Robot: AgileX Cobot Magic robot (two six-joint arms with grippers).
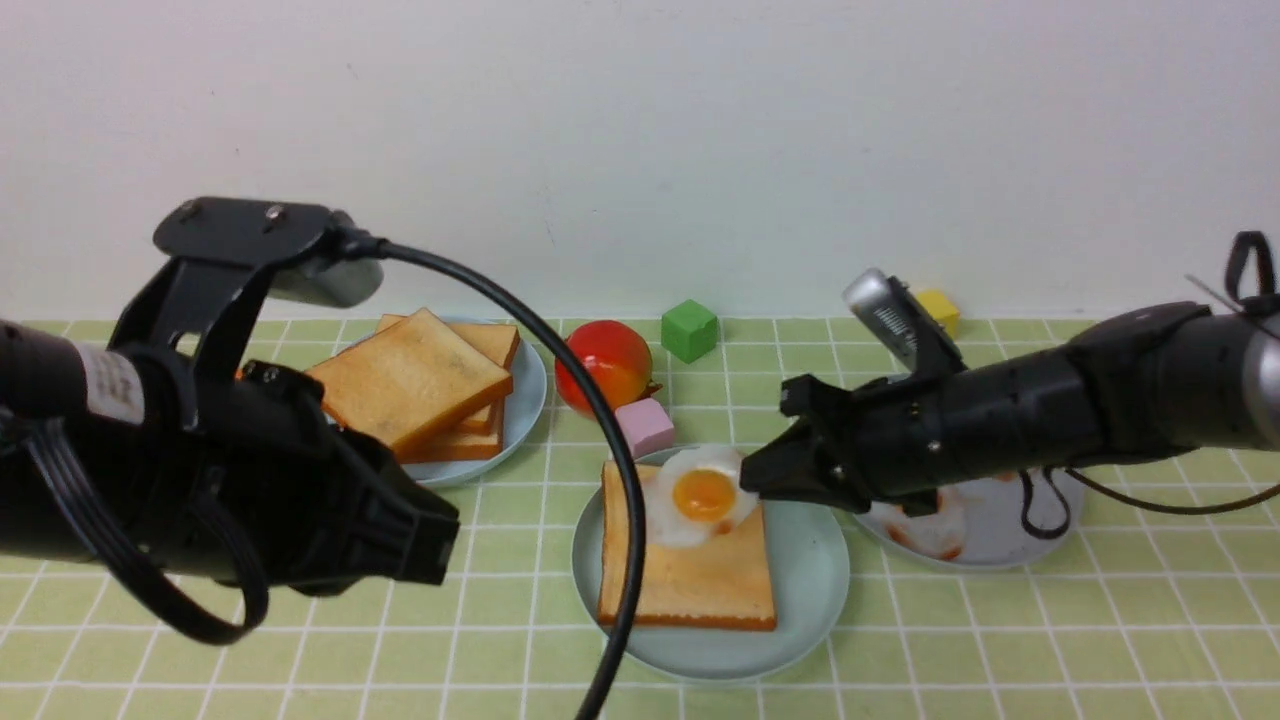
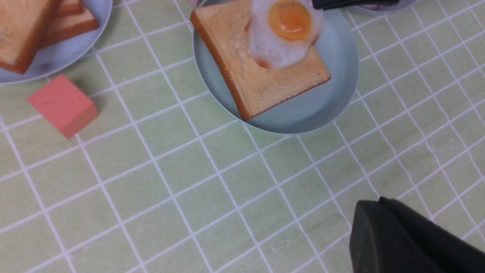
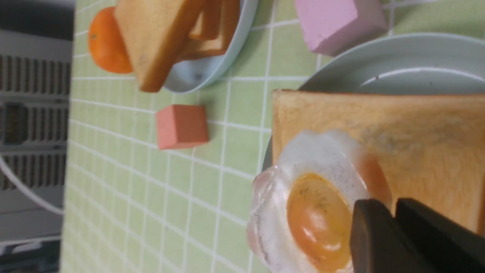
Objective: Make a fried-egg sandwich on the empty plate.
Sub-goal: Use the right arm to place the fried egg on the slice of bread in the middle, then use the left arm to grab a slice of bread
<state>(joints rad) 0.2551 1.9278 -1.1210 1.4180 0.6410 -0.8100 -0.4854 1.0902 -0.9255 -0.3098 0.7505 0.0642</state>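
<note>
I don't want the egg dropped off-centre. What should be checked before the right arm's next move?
1. The toast slice lies flat on the empty plate: ok.
2. The right gripper is shut on the fried egg at its edge: not ok, it is opening.
3. Egg centred on the slice: not ok, it overhangs the far corner.
4. The toast stack on the light-blue plate is uncovered: ok.
5. The left gripper is empty: ok.
</note>
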